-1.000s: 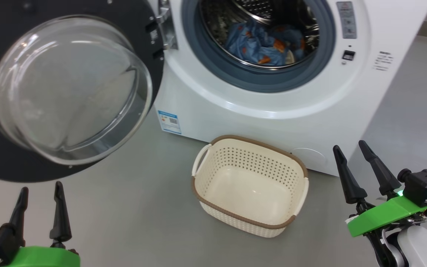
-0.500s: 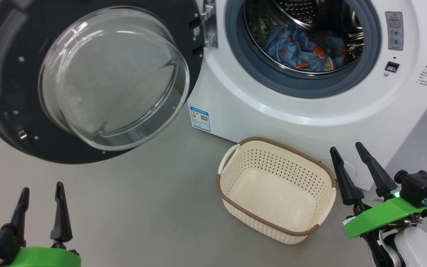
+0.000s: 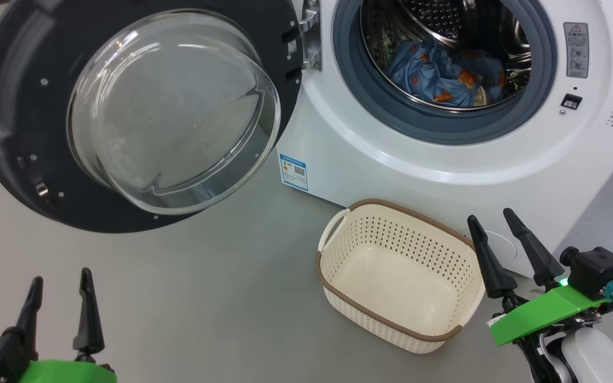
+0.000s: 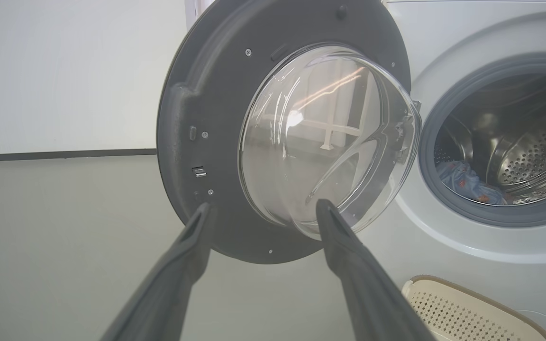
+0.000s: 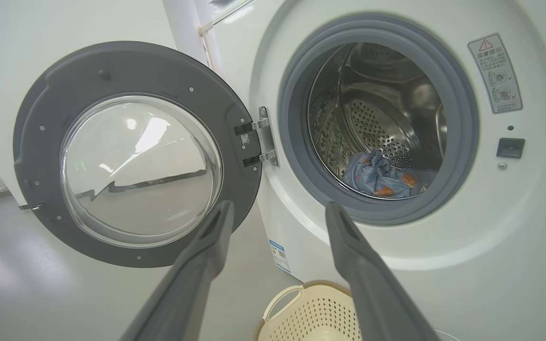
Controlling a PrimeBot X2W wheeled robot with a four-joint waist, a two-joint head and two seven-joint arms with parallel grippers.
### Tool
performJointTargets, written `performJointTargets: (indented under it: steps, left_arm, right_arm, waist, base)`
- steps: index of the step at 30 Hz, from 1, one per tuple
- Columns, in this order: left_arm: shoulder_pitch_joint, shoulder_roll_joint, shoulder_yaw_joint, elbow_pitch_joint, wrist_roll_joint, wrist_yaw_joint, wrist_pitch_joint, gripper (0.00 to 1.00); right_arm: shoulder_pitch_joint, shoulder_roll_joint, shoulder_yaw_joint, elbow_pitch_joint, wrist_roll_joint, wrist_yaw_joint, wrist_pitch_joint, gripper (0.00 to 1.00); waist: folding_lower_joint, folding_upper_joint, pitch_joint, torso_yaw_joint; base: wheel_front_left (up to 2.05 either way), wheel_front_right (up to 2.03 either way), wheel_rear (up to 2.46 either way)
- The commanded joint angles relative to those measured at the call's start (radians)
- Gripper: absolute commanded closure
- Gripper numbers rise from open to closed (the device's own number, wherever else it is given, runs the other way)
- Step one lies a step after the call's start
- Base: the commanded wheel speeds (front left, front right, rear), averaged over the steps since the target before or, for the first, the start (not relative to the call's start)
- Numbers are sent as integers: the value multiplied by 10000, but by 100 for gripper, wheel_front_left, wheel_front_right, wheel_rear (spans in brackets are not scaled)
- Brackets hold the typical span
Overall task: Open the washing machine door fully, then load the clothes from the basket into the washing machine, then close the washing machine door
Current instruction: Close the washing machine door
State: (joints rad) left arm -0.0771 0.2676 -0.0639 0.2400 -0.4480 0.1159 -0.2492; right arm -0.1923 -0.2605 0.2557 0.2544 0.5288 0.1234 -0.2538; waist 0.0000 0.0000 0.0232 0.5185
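Head view, left end effector: its two dark fingers are spread apart with nothing between them, above the bare grey floor.
Head view, right end effector: its fingers are parted and hold nothing.
Head view, washing machine door: swung wide open, ahead of and above the left end effector and clear of its fingertips. Its glass bowl bulges outward.
Head view, washing machine: ahead of the right end effector, with the drum mouth uncovered.
Head view, clothes: a light blue bundle inside the drum, well beyond the right end effector and slightly to its left.
Head view, basket: on the floor just left of the right end effector. Its near corner passes behind the inner finger, and I cannot tell whether they touch. Its cream bottom lies bare.
Left wrist view, left end effector: the fingers are wide apart and grip nothing. The door stands straight ahead, its lower rim framed between the fingertips. The drum with a bit of the clothes is ahead to the right. A corner of the basket lies low, right of the right finger.
Right wrist view, right end effector: the fingers are wide apart and grip nothing. The door is ahead to the left. The drum is ahead to the right, with the clothes at its bottom. The basket rim lies low between the fingers.
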Motion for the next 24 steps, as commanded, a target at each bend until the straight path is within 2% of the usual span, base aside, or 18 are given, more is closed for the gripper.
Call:
performJointTargets:
  steps: [1, 13, 17, 18, 19, 20, 24]
  left_arm:
    - [-235, 341, 326, -182, -65, 85, -50, 0]
    - [-275, 441, 291, -249, -118, 93, -45, 0]
    - [-480, 644, 384, -388, -166, 45, -10, 0]
    - [-554, 706, 420, -431, -194, 9, -8, 51]
    - [-633, 793, 448, -482, -187, -16, -8, 82]
    - [-716, 891, 453, -542, -151, -34, 10, 100]
    - [-1265, 1313, 566, -898, -126, -187, 67, 100]
  right_arm:
    - [-135, -174, 192, -214, 90, 73, -80, 0]
    - [-123, -250, 267, -168, 118, 73, -80, 0]
    - [-116, -288, 289, -185, 110, 73, -80, 0]
    - [-121, -299, 288, -189, 108, 73, -80, 0]
    - [-122, -311, 290, -194, 105, 73, -80, 0]
    - [-119, -323, 292, -198, 102, 73, -80, 0]
    - [-68, -363, 294, -200, 84, 73, -80, 0]
  waist:
    - [0, 0, 5, -10]
    - [0, 0, -20, -98]
    - [0, 0, 2, -117]
    - [0, 0, 13, -124]
    - [0, 0, 25, -131]
    - [0, 0, 37, -137]
    - [0, 0, 65, -136]
  base:
    - [0, 0, 0]
    - [0, 0, 0]
    - [0, 0, 0]
    - [0, 0, 0]
    - [0, 0, 0]
    - [0, 0, 0]
    - [0, 0, 0]
